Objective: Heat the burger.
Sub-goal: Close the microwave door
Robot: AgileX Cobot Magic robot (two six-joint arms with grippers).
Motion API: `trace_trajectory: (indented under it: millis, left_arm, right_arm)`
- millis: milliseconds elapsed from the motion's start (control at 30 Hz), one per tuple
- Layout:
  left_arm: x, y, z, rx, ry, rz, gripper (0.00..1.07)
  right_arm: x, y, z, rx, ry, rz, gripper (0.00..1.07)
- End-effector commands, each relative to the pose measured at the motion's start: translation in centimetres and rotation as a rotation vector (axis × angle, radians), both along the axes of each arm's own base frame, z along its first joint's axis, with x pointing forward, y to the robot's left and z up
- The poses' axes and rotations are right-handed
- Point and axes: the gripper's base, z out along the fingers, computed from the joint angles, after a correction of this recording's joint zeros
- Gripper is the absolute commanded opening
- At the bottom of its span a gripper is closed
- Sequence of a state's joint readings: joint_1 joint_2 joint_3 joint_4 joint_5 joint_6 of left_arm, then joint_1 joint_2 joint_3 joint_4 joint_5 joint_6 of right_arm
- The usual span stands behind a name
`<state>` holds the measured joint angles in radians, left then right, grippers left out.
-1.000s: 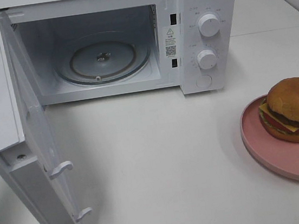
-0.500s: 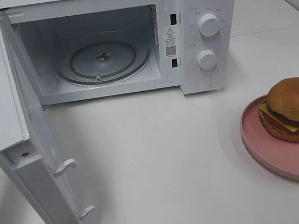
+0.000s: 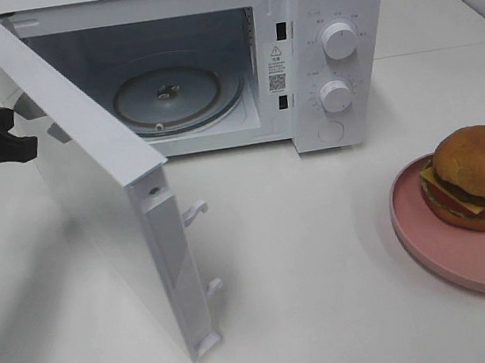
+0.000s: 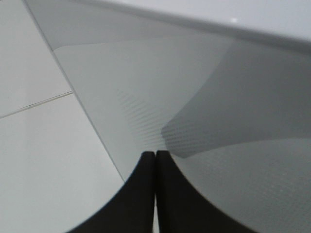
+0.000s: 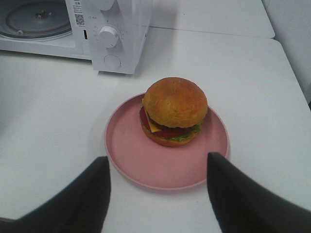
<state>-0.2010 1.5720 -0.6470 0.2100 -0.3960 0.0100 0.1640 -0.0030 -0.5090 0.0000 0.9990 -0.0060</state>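
Two big things set your scene: the white counter (image 3: 322,251) and the microwave (image 3: 328,11) standing at its back edge. Your microwave's door (image 3: 93,191) hangs partly swung, neither flat open nor shut, so the cavity shows only past its edge, and the glass turntable (image 3: 177,92) inside lies bare. That bare plate is my reason for judging the loading step not yet done; a door at this angle would narrow the way in for anything carried from your right side.

Next in size, the pink plate (image 5: 146,165) sits on the counter well apart from the oven, to the right of its control knobs. On it rests the burger (image 5: 175,110), set toward the plate's far side, upright, bun on top, with cheese, tomato and lettuce showing at its edge. Nothing touches it.

Your right end effector (image 5: 158,194) hovers short of the plate with its jaws spread wide and empty, lined up on the burger, seemingly ready for a grasp.

Your left end effector (image 4: 155,162) is clenched with fingertips pressed together, holding nothing, its tip against the door's outer face at the hinge side.
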Motion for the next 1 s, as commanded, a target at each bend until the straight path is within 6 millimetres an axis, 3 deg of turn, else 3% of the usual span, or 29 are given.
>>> trace_trajectory:
  millis: [33, 400, 1000]
  left_arm:
    - [0.6, -0.4, 0.2, -0.008, -0.020, -0.012, 0.00]
    - [1.9, -4.8, -0.4, -0.013, -0.019, -0.133, 0.00]
    - [7.6, -14.0, 0.7, -0.076, -0.041, -0.228, 0.00]
  right_arm:
    - [-0.4, -0.1, 0.0, 0.007, -0.035, -0.011, 0.54]
    - [-0.4, -0.1, 0.0, 0.011, -0.036, -0.008, 0.54]
    - [-0.4, -0.1, 0.0, 0.011, -0.036, -0.008, 0.54]
